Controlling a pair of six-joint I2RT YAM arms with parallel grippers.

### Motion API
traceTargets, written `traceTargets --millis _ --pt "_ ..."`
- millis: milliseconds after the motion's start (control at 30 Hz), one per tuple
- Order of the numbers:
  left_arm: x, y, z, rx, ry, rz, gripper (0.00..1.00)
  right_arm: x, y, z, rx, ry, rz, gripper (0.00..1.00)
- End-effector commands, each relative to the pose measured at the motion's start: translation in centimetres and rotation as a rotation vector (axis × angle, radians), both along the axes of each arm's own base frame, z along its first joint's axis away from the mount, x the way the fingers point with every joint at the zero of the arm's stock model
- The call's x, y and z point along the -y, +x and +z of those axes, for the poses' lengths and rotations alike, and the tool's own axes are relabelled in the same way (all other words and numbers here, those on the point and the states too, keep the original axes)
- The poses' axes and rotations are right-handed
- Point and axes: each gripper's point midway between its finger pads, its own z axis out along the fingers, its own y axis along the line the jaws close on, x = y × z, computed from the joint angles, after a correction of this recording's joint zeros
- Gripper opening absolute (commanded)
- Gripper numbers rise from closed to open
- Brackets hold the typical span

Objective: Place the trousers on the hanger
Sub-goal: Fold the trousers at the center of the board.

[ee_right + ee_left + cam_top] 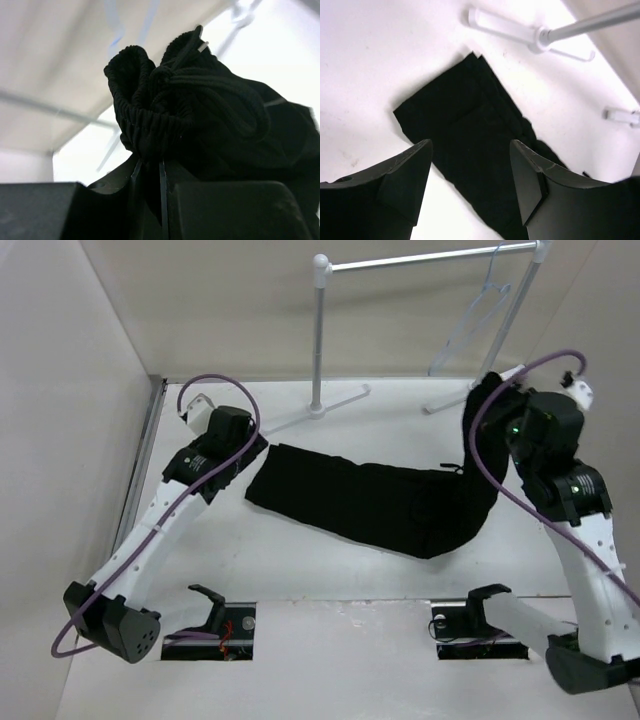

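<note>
The right end effector (150, 172) is closed on a crumpled wad of the trousers (200, 110), with waistband elastic and drawstring pinched between jaws that stand almost together. It holds that wad lifted off the bench (330, 580) near the far right corner. From there the cloth drops steeply to the bench, and the legs lie flat across the middle toward the left edge. Their cuff end sits below the left end effector (470, 165), which hangs open with nothing between its fingers. The hanger (480, 315) dangles from the bar of the garment rack (318, 330) above the far right corner, just beyond the raised waist. The main risk, as I judge it, is the grip: it takes only a small bunch of soft fabric, and most of the garment's weight is on the bench. As more cloth comes up, the load and the drag along the bench may pull the wad out. The loose drawstring could also catch on the wire. The hanger looks light and hangs only by its hook, so a nudge from the thick bunch may swing it aside or knock it off the bar rather than let the cloth pass through the triangle. A harder push might shift the rack itself. With the left end effector idle, nothing supports the legs or steadies the hanger.
</note>
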Motion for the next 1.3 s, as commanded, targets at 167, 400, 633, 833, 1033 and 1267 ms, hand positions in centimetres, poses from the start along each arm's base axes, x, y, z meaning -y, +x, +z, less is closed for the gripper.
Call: traceTargets --millis 167,400,633,833,1033,1267 --pt "-5.0 -0.9 1.1 0.069 -0.078 0.09 0.63 -16.7 3.5 3.8 0.031 -0.116 0.199 0.17" --pt "-10.4 -2.5 -2.2 0.077 -0.173 0.256 0.63 -37.3 7.2 -5.4 -0.096 -0.258 0.445 0.19" --pt "-13.0 -3.2 -4.9 0.041 -0.208 0.344 0.63 -45.4 5.4 -15.1 -0.257 -0.343 0.608 0.71" --pt "-11.6 -0.3 -4.7 0.041 -0.22 0.299 0.63 -39.0 4.9 -11.1 -0.249 -0.293 0.624 0.76" --pt "-0.9 5.9 -6.6 -0.03 -0.195 0.019 0.63 -28.0 3.0 -13.0 -0.245 -0.154 0.616 0.34" --pt "5.5 10.7 -13.2 -0.151 -0.101 -0.131 0.62 -20.3 -1.1 -23.3 -0.457 -0.078 0.594 0.21"
